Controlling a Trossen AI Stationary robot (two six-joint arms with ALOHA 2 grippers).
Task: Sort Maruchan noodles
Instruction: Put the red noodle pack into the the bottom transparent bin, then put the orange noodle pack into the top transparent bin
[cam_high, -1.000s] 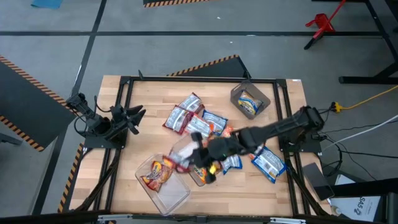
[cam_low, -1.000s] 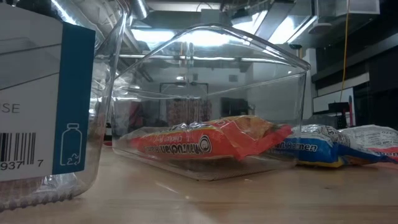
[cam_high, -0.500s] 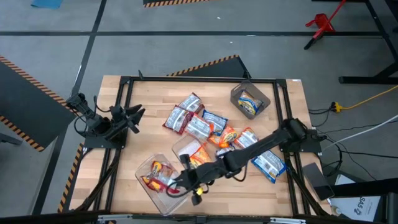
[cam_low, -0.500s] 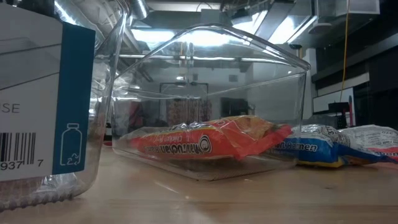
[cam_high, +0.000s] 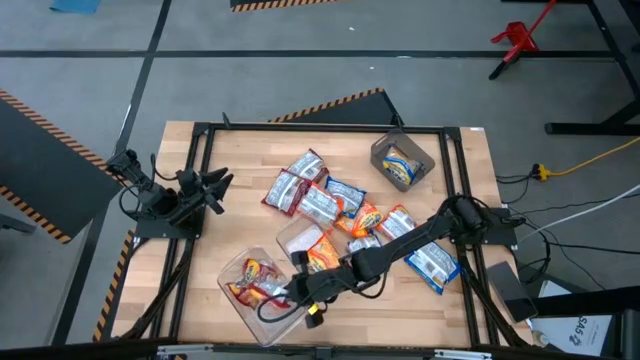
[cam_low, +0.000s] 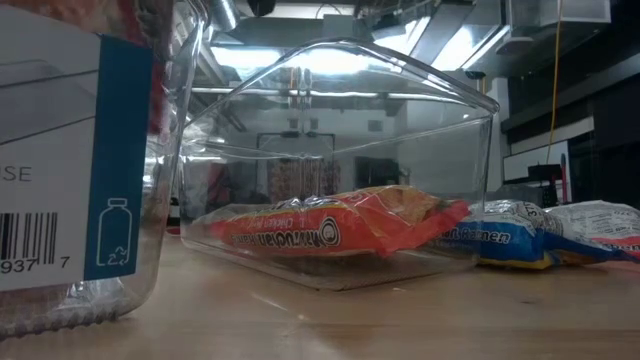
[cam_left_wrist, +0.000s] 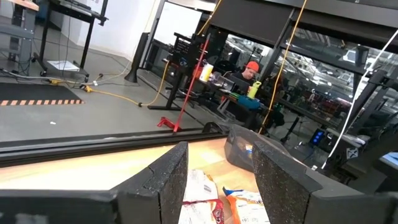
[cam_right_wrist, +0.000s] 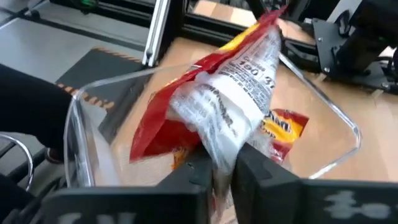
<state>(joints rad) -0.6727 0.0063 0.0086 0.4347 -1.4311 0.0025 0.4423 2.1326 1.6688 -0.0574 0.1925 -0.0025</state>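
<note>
My right gripper (cam_right_wrist: 221, 171) is shut on a red and white Maruchan noodle packet (cam_right_wrist: 230, 93) over the clear tub (cam_high: 262, 295) at the table's near left. Another red and yellow packet (cam_right_wrist: 285, 129) lies in that tub. A second clear tub (cam_low: 330, 160) holds an orange packet (cam_low: 320, 232). Several loose packets (cam_high: 320, 198) lie mid-table. My left gripper (cam_left_wrist: 221, 168) waits open at the table's left edge (cam_high: 222, 183), touching nothing. My right gripper pinches the packet's white end (cam_right_wrist: 219, 148) between its two fingers (cam_right_wrist: 198, 177). It comes slanting down from the table's right side. The packet sticks out past the fingertips, crumpled, inside the tub's rim (cam_right_wrist: 93, 93), above the packet lying there.
A dark grey tub (cam_high: 402, 160) with a blue packet stands at the far right. More blue packets (cam_high: 432, 262) lie by the right arm's base and show in the low view (cam_low: 515, 238). Black frame rails (cam_high: 200, 200) run along the table's sides.
My right gripper has gone from the middle of the table toward the near left edge and down, carrying the red packet over and into the near-left clear tub. In the low view, red now shows at the top of the nearest tub.
</note>
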